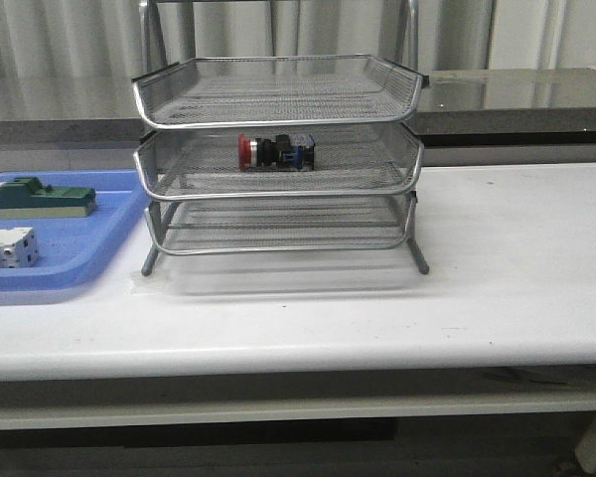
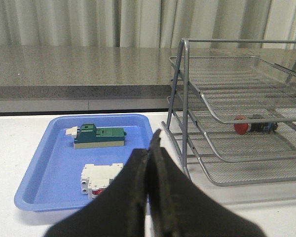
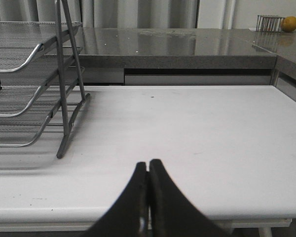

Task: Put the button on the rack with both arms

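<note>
Both grippers are sitting closed and empty, the left gripper (image 2: 149, 163) facing the blue tray (image 2: 39, 173) and the right gripper (image 3: 148, 182) over bare table (image 1: 517, 258), well apart from the rack (image 1: 278, 159). Lying on the rack's middle tier, the button (image 1: 275, 151) is pointing its long axis sideways, red head leftward; neither arm looks clearly nearer. No readable writing is showing anywhere

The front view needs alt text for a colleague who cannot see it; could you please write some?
A red-headed button lies on its side in the middle tray of a three-tier wire-mesh rack on a white table. Left of the rack, a blue tray holds a green block and a white block. No arm is visible.
</note>
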Available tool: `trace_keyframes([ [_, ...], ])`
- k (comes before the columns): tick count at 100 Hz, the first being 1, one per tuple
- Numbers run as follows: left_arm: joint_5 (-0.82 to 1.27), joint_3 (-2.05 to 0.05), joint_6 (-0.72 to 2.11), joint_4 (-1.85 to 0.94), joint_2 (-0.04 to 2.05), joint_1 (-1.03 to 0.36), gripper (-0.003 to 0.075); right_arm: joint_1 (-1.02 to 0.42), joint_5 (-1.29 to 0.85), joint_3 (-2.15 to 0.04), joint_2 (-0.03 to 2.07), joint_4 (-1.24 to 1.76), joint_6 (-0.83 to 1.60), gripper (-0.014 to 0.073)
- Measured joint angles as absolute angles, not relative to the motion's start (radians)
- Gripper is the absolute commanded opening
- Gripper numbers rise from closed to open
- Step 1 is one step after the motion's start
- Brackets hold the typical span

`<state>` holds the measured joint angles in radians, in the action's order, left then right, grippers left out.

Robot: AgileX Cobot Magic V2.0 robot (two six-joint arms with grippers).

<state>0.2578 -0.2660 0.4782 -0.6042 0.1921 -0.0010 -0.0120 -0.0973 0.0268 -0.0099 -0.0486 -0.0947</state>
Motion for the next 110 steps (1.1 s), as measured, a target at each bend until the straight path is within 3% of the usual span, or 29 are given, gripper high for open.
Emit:
trace_keyframes([
  [54,0.257,-0.266,0.476,-0.562,0.192,-0.001,-0.002,-0.012,-0.097,0.027,-0.01,-0.049,-0.095,-0.0065],
  [85,0.203,-0.224,0.071,-0.117,0.192,-0.001,-0.002,-0.012,-0.097,0.027,-0.01,-0.049,-0.095,-0.0065],
  [110,0.014,-0.128,-0.058,0.026,0.192,-0.001,-0.002,-0.012,-0.097,0.027,-0.01,-0.049,-0.095,-0.0065],
])
